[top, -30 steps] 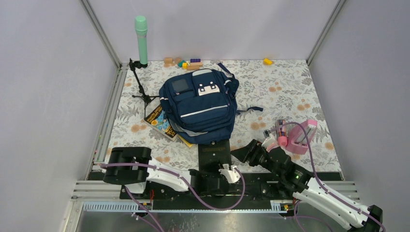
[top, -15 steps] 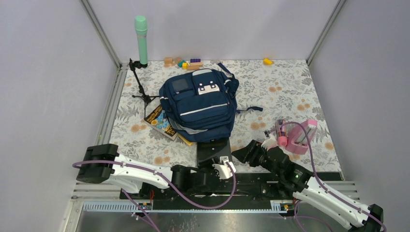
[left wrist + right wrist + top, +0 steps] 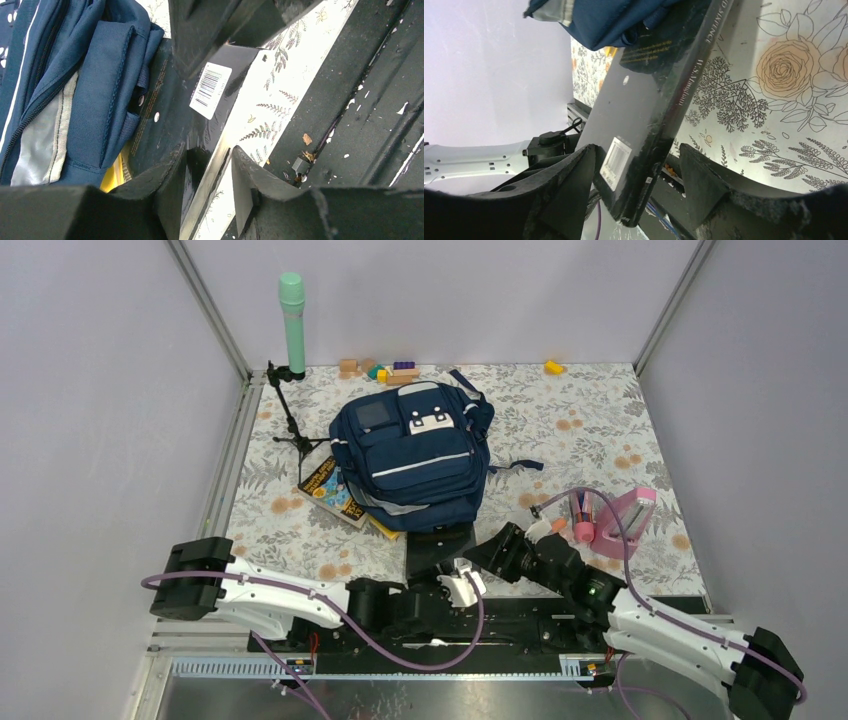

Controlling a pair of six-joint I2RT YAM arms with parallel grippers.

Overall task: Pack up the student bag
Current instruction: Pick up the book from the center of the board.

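The navy student bag [image 3: 410, 455] lies flat in the middle of the flowered table, front pocket up. A black book [image 3: 440, 543] pokes out from under its near edge toward the arm bases. In the left wrist view the student bag [image 3: 75, 75] is at upper left, and the black book [image 3: 170, 100] carries a white barcode sticker. My left gripper [image 3: 209, 150] is shut on the book's near edge. My right gripper [image 3: 638, 150] stands open astride the book's [image 3: 644, 100] near corner, with a gap on the spine side. In the top view the left gripper [image 3: 455, 580] and right gripper [image 3: 492, 552] meet at the book.
A pink pencil case [image 3: 615, 525] lies at the right. A colourful book [image 3: 330, 490] sticks out from under the bag's left side. A tripod with a green microphone [image 3: 291, 320] stands back left, toy blocks [image 3: 390, 370] along the back wall. Black rail [image 3: 350, 100] borders the table.
My left gripper has narrowed its jaws onto the book's near edge and risen. My right gripper moved a little closer to the book's corner.
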